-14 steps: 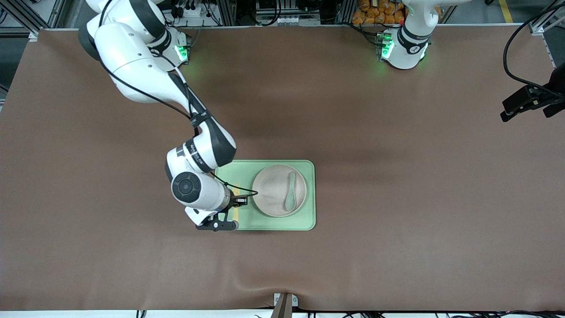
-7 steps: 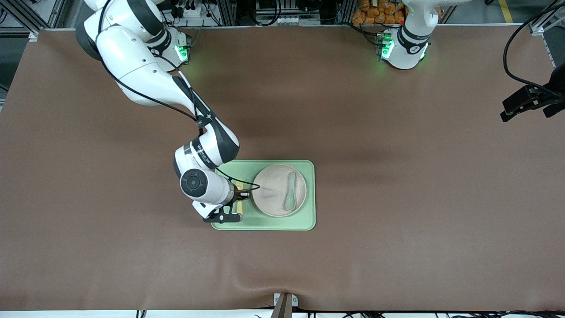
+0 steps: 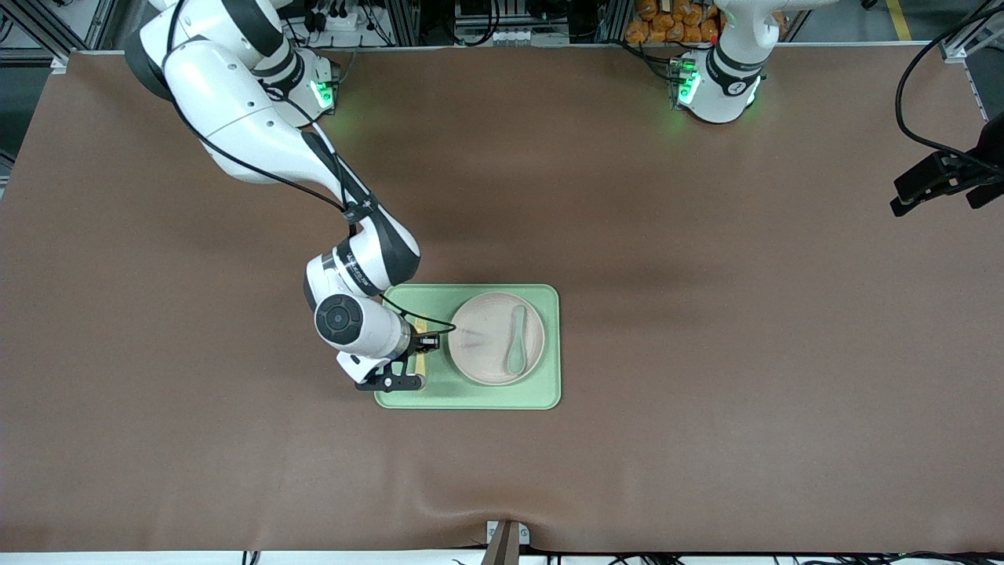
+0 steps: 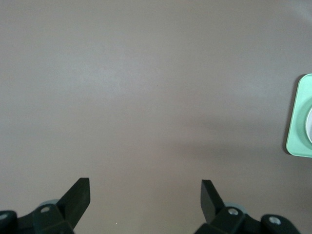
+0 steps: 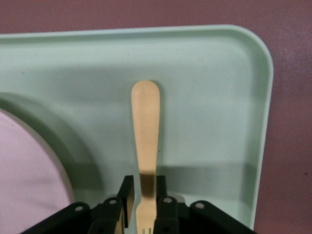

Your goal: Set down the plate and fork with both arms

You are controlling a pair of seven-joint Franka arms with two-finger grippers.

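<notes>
The pale plate (image 3: 486, 337) lies on the light-green tray (image 3: 549, 392), toward the left arm's end of it. The pale-yellow fork (image 5: 145, 126) lies flat in the tray beside the plate, toward the right arm's end, and shows as a yellow sliver in the front view (image 3: 421, 366). My right gripper (image 5: 144, 181) is low over the fork, its jaws narrowly apart astride the neck, with a gap on one side. It also shows in the front view (image 3: 425, 343). My left gripper (image 4: 145, 187) is open and empty, high over bare table, and waits (image 3: 933, 196).
A grey-green spoon (image 3: 516, 341) lies in the plate. The plate's edge (image 5: 24, 165) sits close beside the right gripper. The tray's rim (image 5: 265, 97) runs just past the fork's handle side. The tray's corner (image 4: 298, 122) shows in the left wrist view. Brown table mat surrounds the tray.
My right arm's wrist and gripper have shifted a little along the tray's end toward the robots' bases, staying over the fork. The left arm, plate and spoon have not moved.
</notes>
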